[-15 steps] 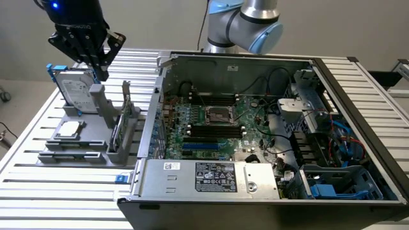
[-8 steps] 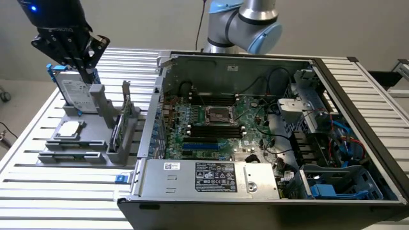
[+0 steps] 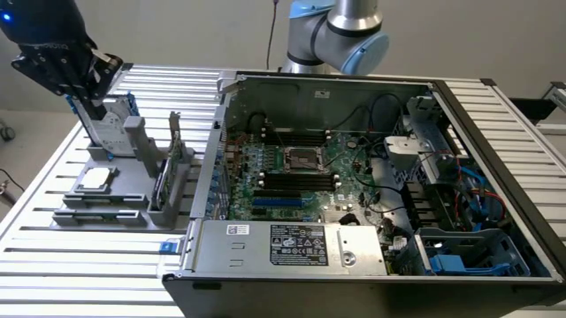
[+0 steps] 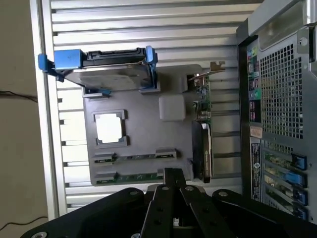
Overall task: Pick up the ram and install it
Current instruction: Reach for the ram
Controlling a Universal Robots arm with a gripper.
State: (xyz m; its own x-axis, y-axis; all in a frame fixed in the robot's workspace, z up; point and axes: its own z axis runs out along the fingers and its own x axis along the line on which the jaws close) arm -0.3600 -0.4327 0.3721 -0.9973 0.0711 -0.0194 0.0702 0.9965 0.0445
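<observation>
1. Claw (image 4: 173,172): shut, fingers pressed together, holding nothing. It points down at the tray (image 4: 143,134) from above and touches no part.

2. Ram (image 4: 132,176): the part nearest the fingertips in the wrist view. It lies lengthwise in the tray's outermost slot as a thin green strip, seated between two clips. It is below the claw and clear of it.

3. A second slot sits parallel just past the ram. The CPU (image 4: 110,128) lies flat in its square pocket beyond that.

4. Card (image 4: 203,144): stands on edge along the tray's side, beside the claw's line and toward the case (image 3: 327,89).

5. Drive (image 4: 114,74): in its blue frame, at the tray end farthest from the ram.

6. Case: open, motherboard exposed, well apart from the claw on the slatted desk (image 3: 53,265).

7. Arm (image 3: 340,30): its joint rises behind the case. The wrist reaches to the exterior view's left, with the claw slightly tilted over the tray.
</observation>
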